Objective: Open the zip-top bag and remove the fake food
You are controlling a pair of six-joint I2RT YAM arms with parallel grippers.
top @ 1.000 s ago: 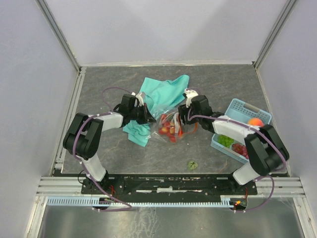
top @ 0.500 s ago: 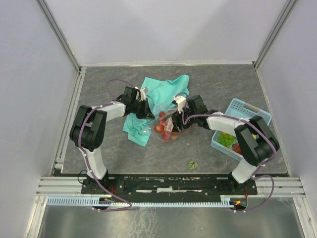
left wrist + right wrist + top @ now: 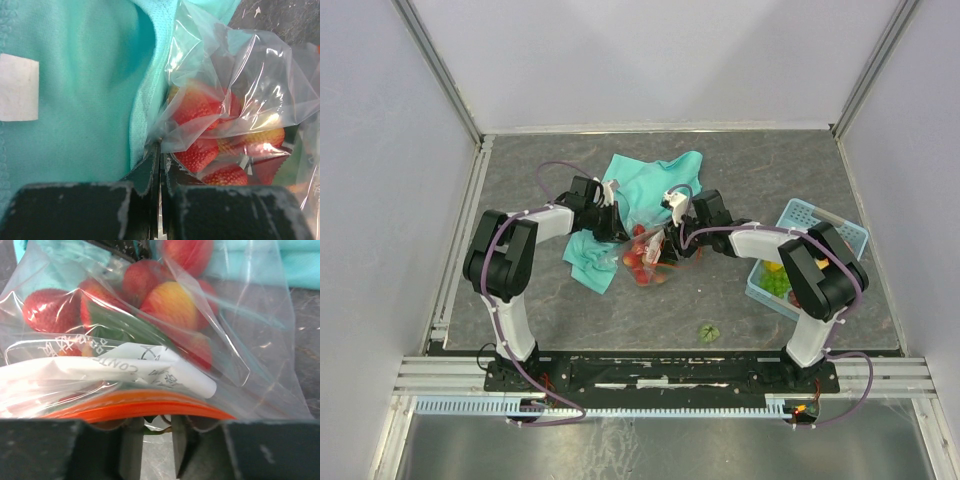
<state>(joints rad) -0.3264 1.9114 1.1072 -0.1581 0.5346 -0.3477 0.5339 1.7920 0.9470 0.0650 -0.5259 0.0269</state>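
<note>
Zip-top bag point(image 3: 658, 270): lies between the two grippers, its load of fake food point(image 3: 642, 256) sagging just below and between them.

Left gripper point(image 3: 616, 230): jaws fully closed, a thin fold of the clear film pinched flat between the fingertips point(image 3: 145, 170) (no daylight between them in the wrist view). The red berries sit just ahead of those tips and to one side. The teal cloth point(image 3: 75, 75) lies on the other side, touching the bag.

Right gripper point(image 3: 672, 236): narrowed to a small gap, with the orange zip strip point(image 3: 140, 407) lying straight across its tips. By my reading it is still closing, reaching past that edge into the bag's mouth, and the fruit bulges just beyond the strip.

Step in hand, as I judge it: reaching into the open bag to take out the fake food.
- The right hold should be on the food, so the pull brings it out rather than stretching the film.
- The left hold looks to be on the side wall, not on the strip, and may slip or tear.
- Draw the food out slowly, with the mouth upward so nothing spills.
</note>
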